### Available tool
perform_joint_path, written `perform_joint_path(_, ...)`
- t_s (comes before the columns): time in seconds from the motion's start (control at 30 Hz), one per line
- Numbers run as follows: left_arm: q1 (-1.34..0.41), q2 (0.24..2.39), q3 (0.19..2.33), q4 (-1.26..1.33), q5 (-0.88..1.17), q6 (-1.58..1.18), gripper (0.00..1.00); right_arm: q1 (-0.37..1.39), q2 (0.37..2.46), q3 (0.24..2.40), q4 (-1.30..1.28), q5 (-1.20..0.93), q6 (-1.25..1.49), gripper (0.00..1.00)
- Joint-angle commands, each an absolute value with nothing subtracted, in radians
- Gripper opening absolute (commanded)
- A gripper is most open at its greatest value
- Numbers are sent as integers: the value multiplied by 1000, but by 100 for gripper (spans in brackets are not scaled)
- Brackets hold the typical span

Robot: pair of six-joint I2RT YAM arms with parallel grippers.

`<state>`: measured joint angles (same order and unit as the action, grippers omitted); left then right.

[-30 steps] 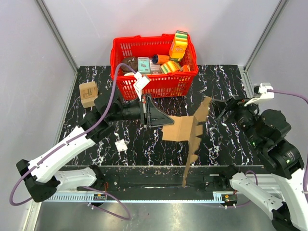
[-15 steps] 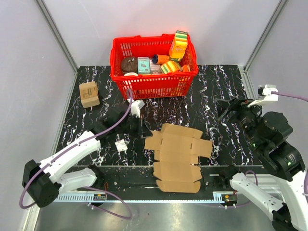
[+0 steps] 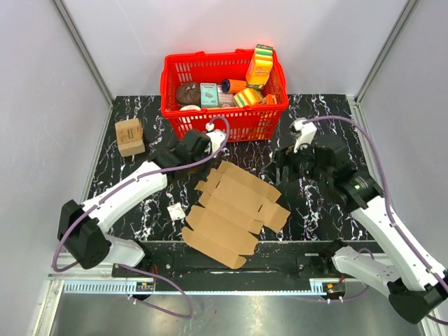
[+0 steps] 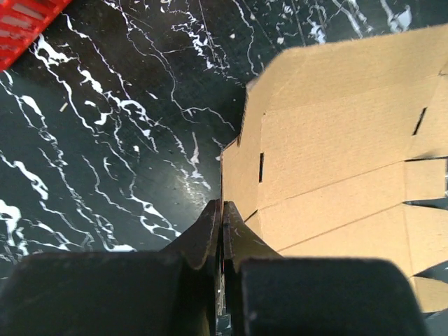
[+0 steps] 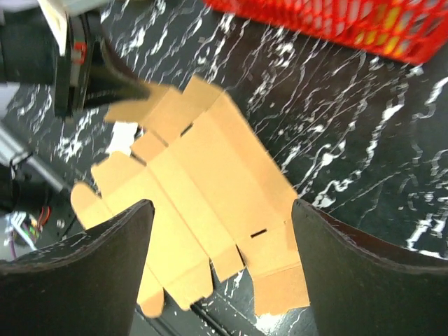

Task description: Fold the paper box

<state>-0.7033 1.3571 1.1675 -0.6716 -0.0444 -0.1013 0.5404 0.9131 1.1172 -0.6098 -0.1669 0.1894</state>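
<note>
Left gripper (image 4: 222, 212) pinches paper box (image 3: 234, 210) corner flap; I'd bring right gripper (image 5: 218, 234), wide and empty, onto the opposite flap.

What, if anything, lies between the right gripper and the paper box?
Nothing visible. The right gripper, jaws open, hangs just past the far right edge of the paper box, with only the black table between them.

Top cam overhead; wrist cams close, all share paper box (image 3: 234, 210).
</note>
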Motion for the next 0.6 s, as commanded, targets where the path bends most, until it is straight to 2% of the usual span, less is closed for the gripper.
perform_joint_path(0.0, -680, 1397, 1221, -651, -63, 136, 0, 538, 946, 1037, -470, -368, 146, 87)
perform_joint_path(0.23, -634, 1416, 1189, -531, 29, 229, 0, 538, 1005, 858, -244, -302, 89, 89)
perform_joint_path(0.57, -624, 1411, 1163, -499, 77, 227, 0, 535, 1264, 894, -95, -449, -35, 89)
